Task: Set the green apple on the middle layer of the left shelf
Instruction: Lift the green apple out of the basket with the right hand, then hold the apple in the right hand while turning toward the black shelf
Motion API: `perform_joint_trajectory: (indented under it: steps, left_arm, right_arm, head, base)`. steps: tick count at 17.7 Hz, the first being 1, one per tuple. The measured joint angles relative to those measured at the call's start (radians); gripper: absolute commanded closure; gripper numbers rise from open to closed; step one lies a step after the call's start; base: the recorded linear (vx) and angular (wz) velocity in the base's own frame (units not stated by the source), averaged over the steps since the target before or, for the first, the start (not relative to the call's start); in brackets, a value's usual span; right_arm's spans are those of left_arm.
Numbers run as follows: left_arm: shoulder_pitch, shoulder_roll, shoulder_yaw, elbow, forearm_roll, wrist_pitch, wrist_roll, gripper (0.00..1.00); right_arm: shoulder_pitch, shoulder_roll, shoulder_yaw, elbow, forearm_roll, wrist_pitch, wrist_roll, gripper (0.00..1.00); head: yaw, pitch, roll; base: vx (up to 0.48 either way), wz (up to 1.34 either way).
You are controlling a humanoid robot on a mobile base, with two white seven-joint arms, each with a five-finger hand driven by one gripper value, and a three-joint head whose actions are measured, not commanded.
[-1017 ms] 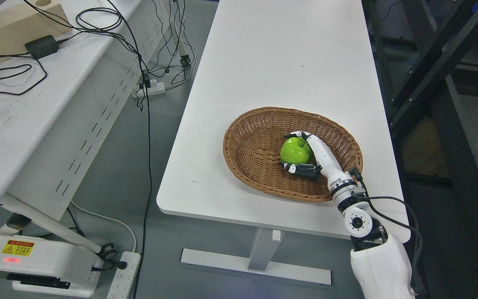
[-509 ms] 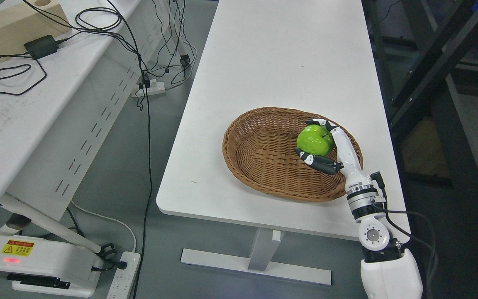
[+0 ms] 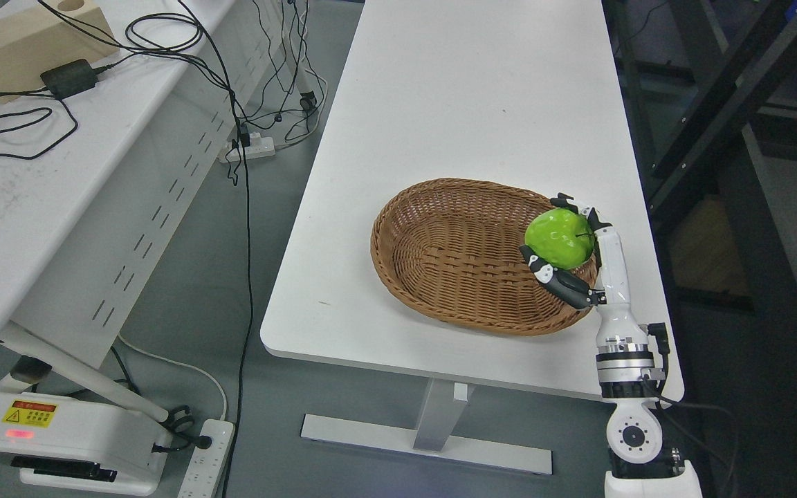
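My right hand (image 3: 564,238) is shut on a shiny green apple (image 3: 559,238), with black fingertips (image 3: 573,203) above it and the thumb below. The apple hangs over the right end of an oval wicker basket (image 3: 440,256), lifted off its floor. The arm rises from the lower right of the picture, its wrist beside the table's right front corner. The basket holds nothing else. Dark shelf frames (image 3: 717,104) stand at the right edge. My left arm does not show.
The basket sits near the front of a long white table (image 3: 468,90). A second white table (image 3: 32,173) with cables and a wooden block stands to the left. Power strips and cords lie on the grey floor between them.
My right hand has lifted the apple out of the basket's middle and carried it rightward to the basket's right rim. The arm has swung toward upright.
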Motion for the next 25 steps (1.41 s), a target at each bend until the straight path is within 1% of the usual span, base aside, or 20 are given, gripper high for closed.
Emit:
perform_joint_trajectory:
  steps: [1, 3, 5, 9, 15, 25]
  left_arm:
    - [0.000, 0.000, 0.000, 0.000, 0.000, -0.001, 0.000, 0.00]
    - [0.000, 0.000, 0.000, 0.000, 0.000, -0.003, 0.000, 0.00]
    - [0.000, 0.000, 0.000, 0.000, 0.000, -0.006, 0.000, 0.00]
    - [0.000, 0.000, -0.001, 0.000, 0.000, -0.001, 0.000, 0.00]
    - [0.000, 0.000, 0.000, 0.000, 0.000, 0.001, 0.000, 0.00]
    - [0.000, 0.000, 0.000, 0.000, 0.000, 0.002, 0.000, 0.00]
  right_arm:
    - [0.009, 0.003, -0.005, -0.007, -0.021, 0.019, -0.001, 1.00]
    - [0.033, 0.011, -0.016, -0.023, -0.089, 0.060, 0.051, 1.00]
    - [0.045, 0.015, -0.023, -0.032, -0.140, 0.071, 0.075, 1.00]
    - [0.060, 0.022, -0.032, -0.046, -0.196, 0.074, 0.089, 1.00]
    - [0.073, 0.027, -0.046, -0.059, -0.230, -0.004, 0.090, 1.00]
    - [0.105, 0.032, -0.054, -0.071, -0.248, -0.021, 0.085, 1.00]
  head:
    - [0.0000, 0.000, 0.000]
    - [0.0000, 0.000, 0.000]
    - [0.0000, 0.000, 0.000]
    - [0.0000, 0.000, 0.000]
    - [0.0000, 0.000, 0.000]
    - [0.0000, 0.000, 0.000]
  base:
    - [0.000, 0.00]
    - [-0.005, 0.00]
    - [-0.017, 0.00]
    - [-0.038, 0.00]
    - [-0.095, 0.00]
    - [-0.162, 0.03]
